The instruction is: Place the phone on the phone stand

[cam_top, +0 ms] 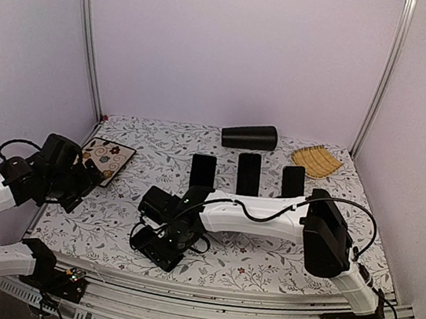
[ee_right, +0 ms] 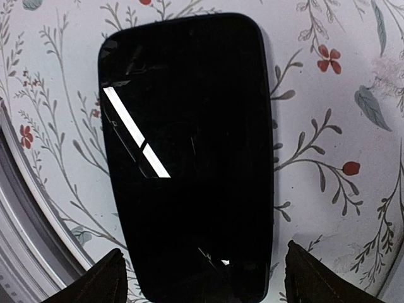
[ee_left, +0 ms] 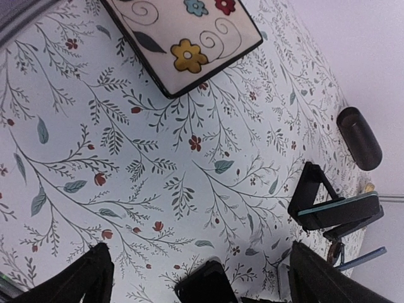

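The right gripper (ee_right: 203,281) hung with its fingers (ee_right: 104,278) spread wide, gripping nothing. Straight below it lay the phone (ee_right: 189,158), flat on the cloth (ee_right: 334,126) with its glass up and a strip of light reflected across it. The phone's near end ran in between the two fingertips; whether either tip touched it could not be told. The table's metal edge (ee_right: 19,208) passed just beside the phone, on the left of the wrist view.

Well to the left of that tool, the left gripper (ee_left: 203,274) was also wide open and held nothing, hovering over bare cloth. Just ahead of it lay a flat flowered piece (cam_top: 107,159) with a black rim.

Beyond the right gripper stood a row of three black stands, apart from one another: the left stand (cam_top: 203,170), the middle stand (cam_top: 248,172) and the right stand (cam_top: 292,180). The phone was well short of all three.

Farther on, past the middle stand, a black cylinder (cam_top: 249,137) lay on its side. To its right, near the back corner, sat a woven tray (cam_top: 314,159), only its own weave showing inside.
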`<state>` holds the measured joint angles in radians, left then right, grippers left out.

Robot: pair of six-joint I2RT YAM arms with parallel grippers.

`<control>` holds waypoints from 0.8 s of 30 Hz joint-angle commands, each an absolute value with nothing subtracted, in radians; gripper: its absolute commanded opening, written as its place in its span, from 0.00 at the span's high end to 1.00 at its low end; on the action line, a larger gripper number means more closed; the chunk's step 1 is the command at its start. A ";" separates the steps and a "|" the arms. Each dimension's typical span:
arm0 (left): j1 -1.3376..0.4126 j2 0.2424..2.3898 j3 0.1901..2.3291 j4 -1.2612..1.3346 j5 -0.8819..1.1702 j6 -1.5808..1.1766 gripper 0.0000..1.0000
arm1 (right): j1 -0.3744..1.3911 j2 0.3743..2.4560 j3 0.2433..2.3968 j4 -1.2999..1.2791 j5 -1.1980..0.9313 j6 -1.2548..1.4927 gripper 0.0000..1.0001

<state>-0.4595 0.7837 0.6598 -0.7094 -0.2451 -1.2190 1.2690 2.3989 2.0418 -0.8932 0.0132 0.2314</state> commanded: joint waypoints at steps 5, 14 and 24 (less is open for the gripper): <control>-0.359 0.795 0.630 -0.653 -0.097 -1.143 0.03 | 1.279 2.455 2.069 -0.934 0.055 0.195 0.13; -0.354 0.821 0.555 -0.589 0.049 -1.184 0.03 | 1.301 2.496 2.069 -0.976 0.110 0.172 0.18; -0.364 0.841 0.457 -0.500 0.202 -1.218 0.04 | 1.302 2.507 2.069 -0.969 0.135 0.160 0.38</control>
<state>-0.3660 0.8246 0.4847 -0.5697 0.1158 -1.2060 1.2953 2.4401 2.0789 -0.9352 0.0875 0.1776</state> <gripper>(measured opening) 0.960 0.736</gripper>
